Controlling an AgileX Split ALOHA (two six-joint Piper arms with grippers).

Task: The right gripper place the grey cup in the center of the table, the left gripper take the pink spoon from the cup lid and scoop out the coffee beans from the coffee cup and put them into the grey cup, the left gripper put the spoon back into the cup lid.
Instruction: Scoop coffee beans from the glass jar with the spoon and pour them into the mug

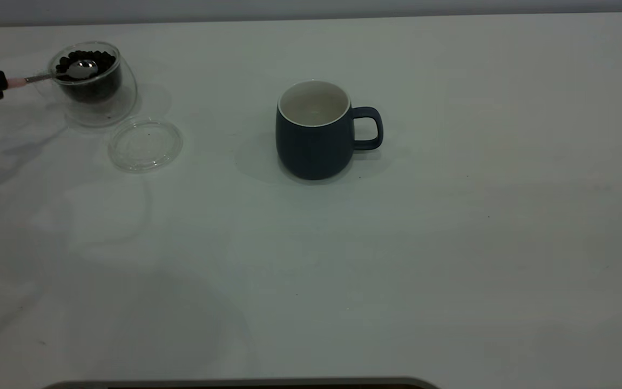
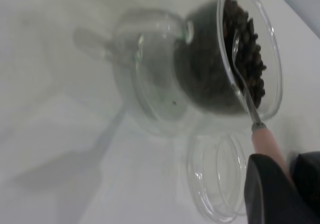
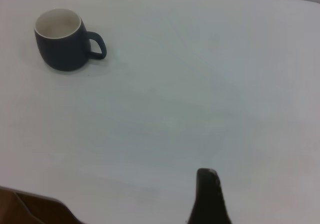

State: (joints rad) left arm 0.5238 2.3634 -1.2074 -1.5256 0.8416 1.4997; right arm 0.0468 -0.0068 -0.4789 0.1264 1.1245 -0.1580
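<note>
Surface: the large plain white table [image 1: 451, 243] with rounded corners and a few tiny dark specks.
Middle: the rounded dark blue-grey ceramic grey cup [image 1: 315, 141] with a white inside stands upright, loop handle toward the exterior view's right.
Far left: the small clear double-walled glass coffee cup [image 1: 95, 86] stands on the table, dark beans showing through.
Just beside it, nearer the camera: the round clear glass cup lid [image 1: 145, 145] lies flat.
</note>
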